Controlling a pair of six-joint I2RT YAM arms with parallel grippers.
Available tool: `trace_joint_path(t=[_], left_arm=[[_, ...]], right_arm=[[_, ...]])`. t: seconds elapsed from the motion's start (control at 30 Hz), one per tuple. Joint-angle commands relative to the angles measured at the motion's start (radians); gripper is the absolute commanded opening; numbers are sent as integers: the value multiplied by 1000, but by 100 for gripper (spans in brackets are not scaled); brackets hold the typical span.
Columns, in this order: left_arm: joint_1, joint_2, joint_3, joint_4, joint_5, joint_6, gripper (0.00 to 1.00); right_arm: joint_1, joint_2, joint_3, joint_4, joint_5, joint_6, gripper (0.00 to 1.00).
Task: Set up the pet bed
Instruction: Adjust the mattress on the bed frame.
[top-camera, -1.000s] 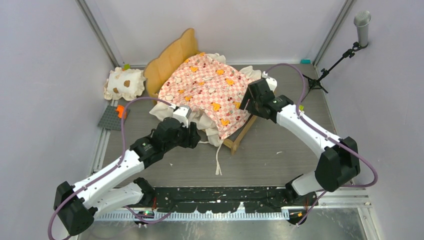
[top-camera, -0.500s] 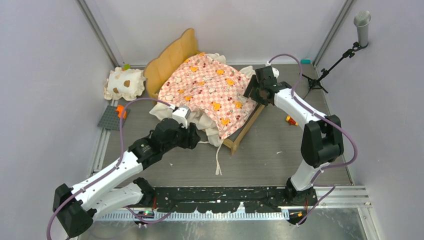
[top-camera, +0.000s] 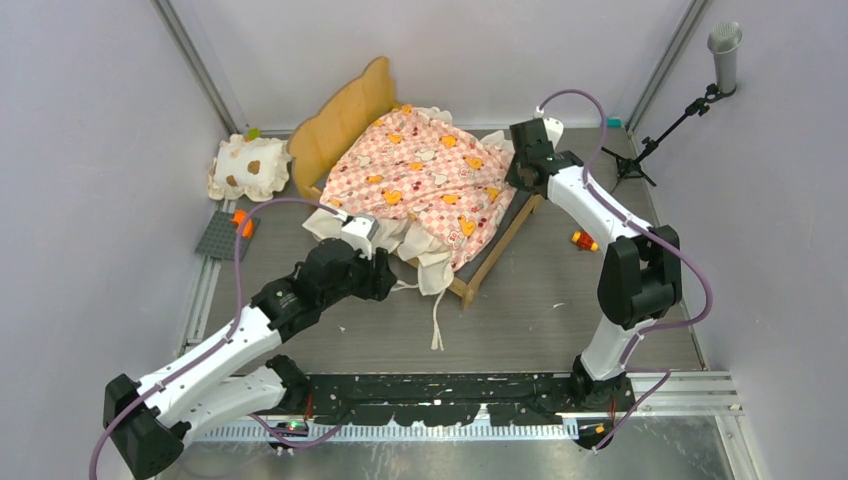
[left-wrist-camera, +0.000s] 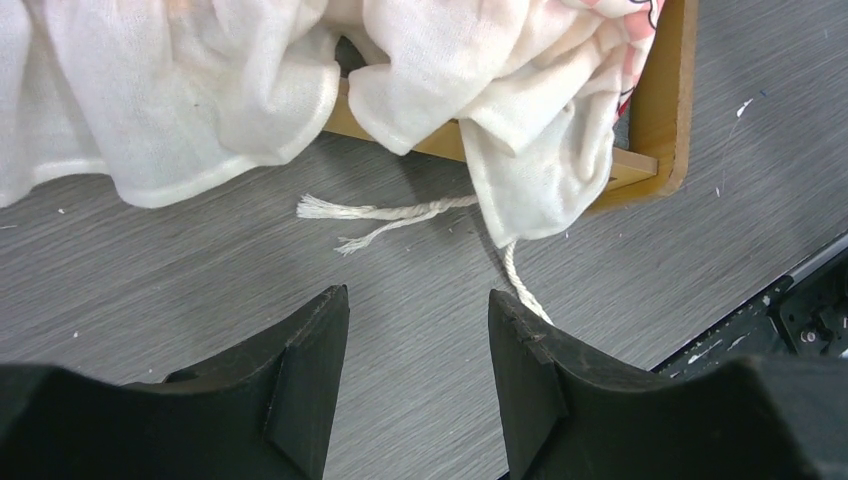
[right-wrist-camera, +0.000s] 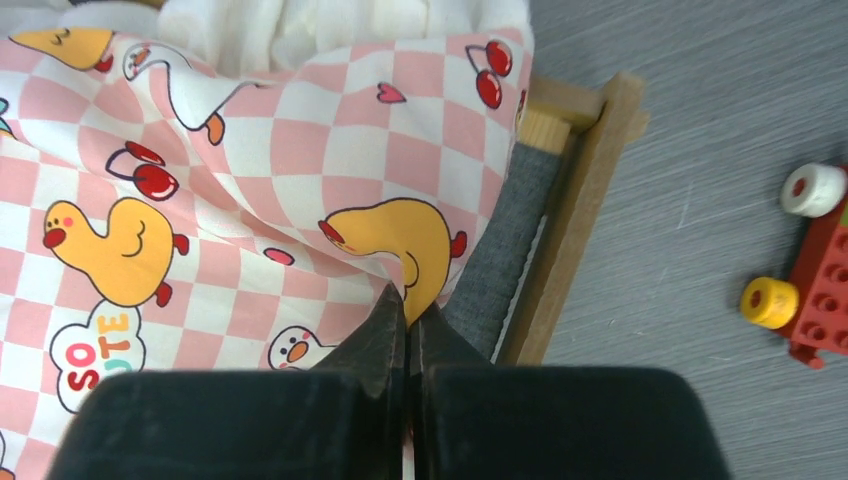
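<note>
In the top view the pet bed (top-camera: 497, 250) sits aslant on the table (top-camera: 560, 320), just toward 12 o'clock from its middle, with the wavy headboard (top-camera: 345, 118) at the bed's 10 o'clock end and the foot rail at its 5 o'clock end. The pink checkered mattress (top-camera: 420, 180) lies over the frame, and its cream ruffle (top-camera: 425, 255) spills off the 7 o'clock side onto the table. The right gripper (top-camera: 520, 178) is at the bed's 3 o'clock edge. In its wrist view the right gripper (right-wrist-camera: 405, 305) has its fingers pressed together, tips at the mattress (right-wrist-camera: 250, 200) hem by a yellow duck, next to the wooden side rail (right-wrist-camera: 575, 220); whether cloth is caught between them cannot be told. The left gripper (top-camera: 385, 282) is well above the table at the bed's 7 o'clock side; in its wrist view the left gripper (left-wrist-camera: 415, 300) is spread, nothing between its fingers, with the ruffle (left-wrist-camera: 200, 90) and a loose white cord (left-wrist-camera: 380, 212) toward 12 o'clock. A spotted pillow (top-camera: 248, 166) lies at 9 o'clock of the headboard, apart from the bed, and toy bricks (right-wrist-camera: 820, 290) lie at 3 o'clock of the frame
</note>
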Motion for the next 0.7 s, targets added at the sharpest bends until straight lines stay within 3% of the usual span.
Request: trace_joint_path(t=[0.0, 0.07, 0.17, 0.27, 0.4, 0.67], left_arm=[[-5, -10, 8, 22, 55, 30, 55], [-5, 11, 7, 63, 157, 39, 55], [-26, 54, 12, 133, 257, 34, 55], [-130, 104, 41, 176, 211, 53, 55], [-271, 181, 81, 221, 81, 89, 55], [-285, 298, 94, 359, -74, 119, 57]], right_arm=[[-12, -25, 80, -33, 146, -57, 1], [-13, -18, 81, -39, 152, -65, 3], [-13, -29, 69, -44, 107, -71, 39], [-13, -98, -1, -7, 41, -65, 54], [-13, -227, -98, 17, -11, -54, 57], [-11, -465, -283, 33, -104, -6, 58]])
